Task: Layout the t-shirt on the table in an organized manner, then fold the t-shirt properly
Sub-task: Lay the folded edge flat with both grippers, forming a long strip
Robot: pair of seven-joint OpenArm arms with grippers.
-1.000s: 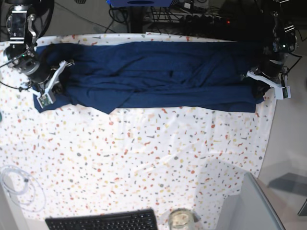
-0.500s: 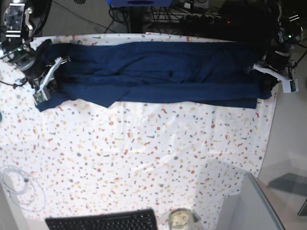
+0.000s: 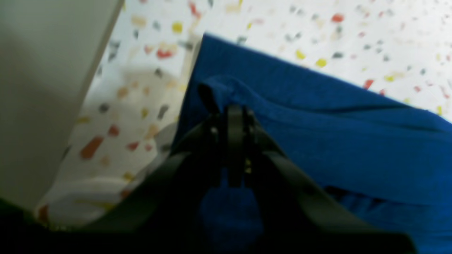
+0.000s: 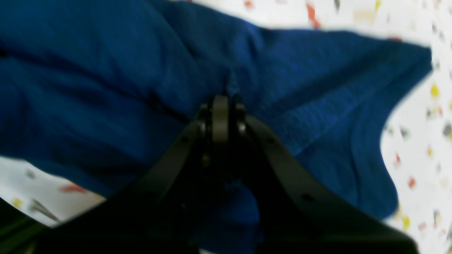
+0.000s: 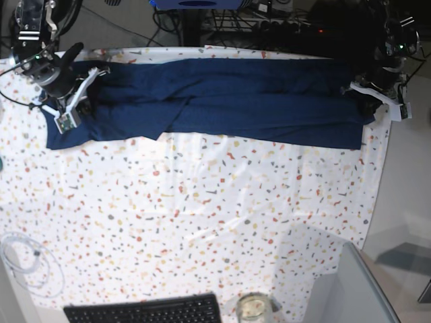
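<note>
Pulled tauter and farther back than a second ago, the t-shirt (image 5: 222, 101) lies as a long navy band along the worktop's (image 5: 202, 222) far edge. Left gripper (image 3: 231, 113) and right gripper (image 4: 220, 102) each have jaws pinching fabric at opposite ends. Nearer, well apart, sit a keyboard (image 5: 145, 311), glass jar (image 5: 254, 308) and coiled cable (image 5: 23, 262).

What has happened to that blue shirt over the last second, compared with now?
Both arms pulled the t-shirt toward the table's far edge, and it now lies as a flatter, narrower band with fewer bunched folds. The right gripper and the left gripper stayed clamped on its two ends, jaws shut on fabric. The table, the keyboard, the jar and the cable did not move.
</note>
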